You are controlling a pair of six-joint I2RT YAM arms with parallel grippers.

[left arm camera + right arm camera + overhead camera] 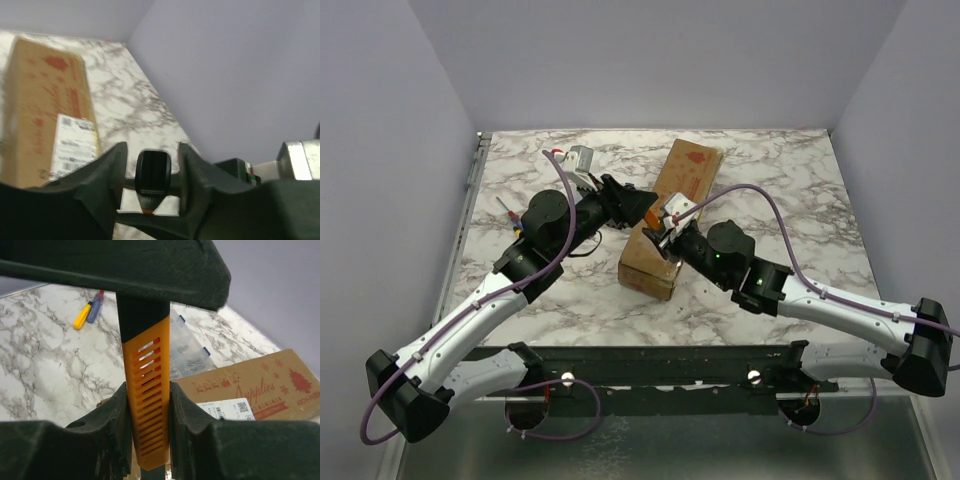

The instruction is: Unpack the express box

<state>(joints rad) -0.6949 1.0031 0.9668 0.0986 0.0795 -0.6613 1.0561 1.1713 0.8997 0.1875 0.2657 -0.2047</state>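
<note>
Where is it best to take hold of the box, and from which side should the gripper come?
Probably the free far end of the box, jaws across its narrow width, coming from above: it lies flat and is too long to span lengthwise.

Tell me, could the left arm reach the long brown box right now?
Probably yes. The left gripper sits beside the express box, nothing between them. But its open fingers seem to straddle the black end of the orange cutter that the right gripper holds, so it must back off that first.
</note>
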